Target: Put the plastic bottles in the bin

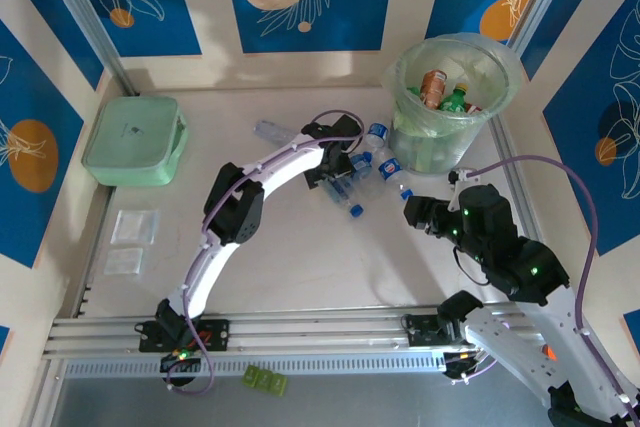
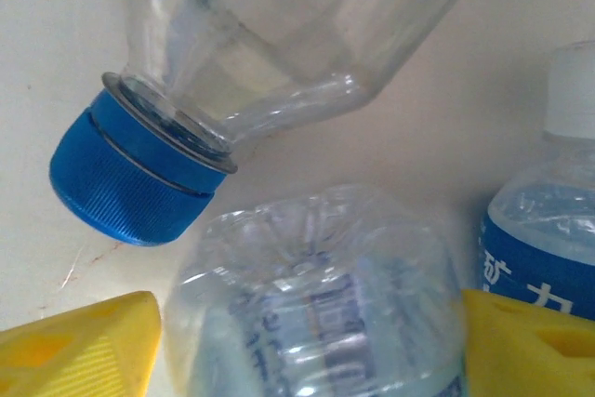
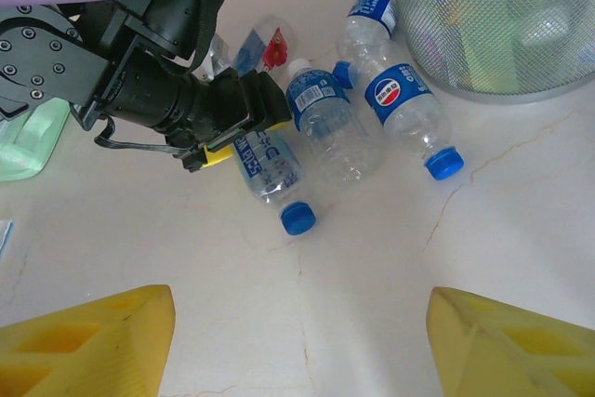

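Several plastic bottles lie in a cluster left of the bin. My left gripper has its yellow fingers pressed on both sides of a clear blue-labelled bottle, which lies on the table. In the right wrist view that bottle ends in a blue cap. Beside it are a white-capped bottle and a blue-capped bottle. A red-labelled one lies behind. My right gripper hovers open over bare table near the cluster. The bin's wall holds more bottles inside.
A mint-green lidded box sits at the far left, with two clear packets in front of it. Another small clear bottle lies left of the left arm's wrist. Aluminium rails run along the near edge.
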You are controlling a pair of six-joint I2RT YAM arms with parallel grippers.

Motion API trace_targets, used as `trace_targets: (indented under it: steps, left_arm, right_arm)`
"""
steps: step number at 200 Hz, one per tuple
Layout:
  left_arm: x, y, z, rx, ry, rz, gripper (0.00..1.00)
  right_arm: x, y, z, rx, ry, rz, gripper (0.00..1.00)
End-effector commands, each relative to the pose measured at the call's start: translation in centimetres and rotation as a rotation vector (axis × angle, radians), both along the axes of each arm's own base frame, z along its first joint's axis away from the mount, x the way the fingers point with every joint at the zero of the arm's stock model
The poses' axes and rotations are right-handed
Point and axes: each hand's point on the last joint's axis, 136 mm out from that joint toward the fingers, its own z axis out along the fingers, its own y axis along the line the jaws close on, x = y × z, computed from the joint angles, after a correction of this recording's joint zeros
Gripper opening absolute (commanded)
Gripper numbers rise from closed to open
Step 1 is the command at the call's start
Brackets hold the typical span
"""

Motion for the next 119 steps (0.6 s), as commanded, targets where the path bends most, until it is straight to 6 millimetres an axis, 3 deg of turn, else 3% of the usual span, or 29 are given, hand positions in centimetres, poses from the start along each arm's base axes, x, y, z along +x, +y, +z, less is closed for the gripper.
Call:
trace_targets:
  steps: [1,56,89,119]
  left_arm:
    - [-0.2,0.3,-0.1,0.031,0.006,-0.005,0.69]
    - [-0.3,1.2,1.0,0.058,-0.013,-0.034,0.5]
    - [-1.2,1.5,1.9,0.045,-0.006,-0.049,0.48]
    - [-1.8,2.1,5.2,0.008,-0.064,-0.082,0.5]
  right_arm:
    - [0.0,0.4,0.0,0.017,-0.003,0.018,0.72]
    - [-0.3,0.7,0.3,0.026,0.01,0.032,0.72]
    - [-0.5,1.0,0.6,0.042,0.017,0.05,0.72]
    - [-1.0,3.1,2.0,0.111,0.012,0.157,0.72]
